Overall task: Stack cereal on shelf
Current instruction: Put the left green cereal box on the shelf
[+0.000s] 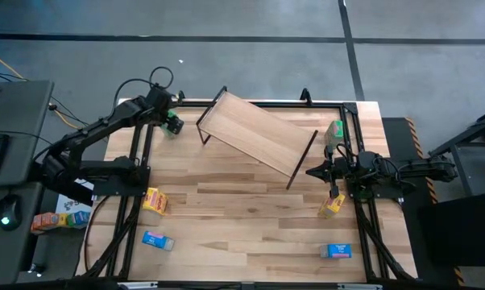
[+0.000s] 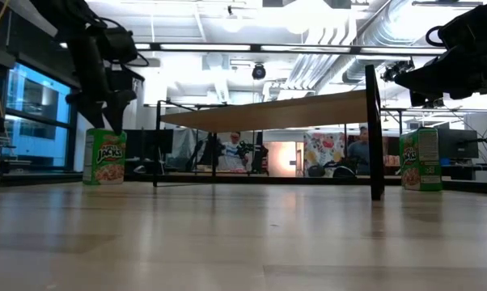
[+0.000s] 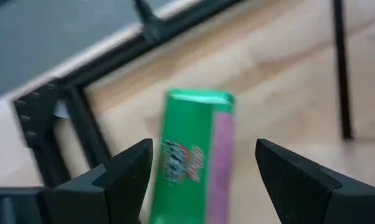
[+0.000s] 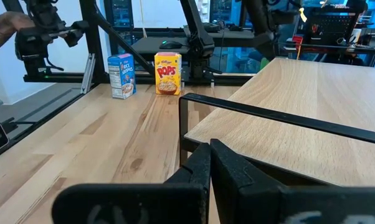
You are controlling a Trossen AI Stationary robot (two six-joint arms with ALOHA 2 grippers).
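"JACKS" is read on the green box [image 2: 105, 157] standing on the tabletop [image 1: 242, 209] below the left hand [image 2: 106, 113], whose fingers are spread apart above it, and "POPS" on a yellow box [image 4: 167, 73] beside a blue box [image 4: 121, 76]. Six boxes are counted on the tabletop: two green, two yellow, two blue. One shelf [image 1: 254, 133] is seen mid-tabletop with nothing on it; the right hand [image 1: 333, 192], fingers pressed together, is held near its right end.
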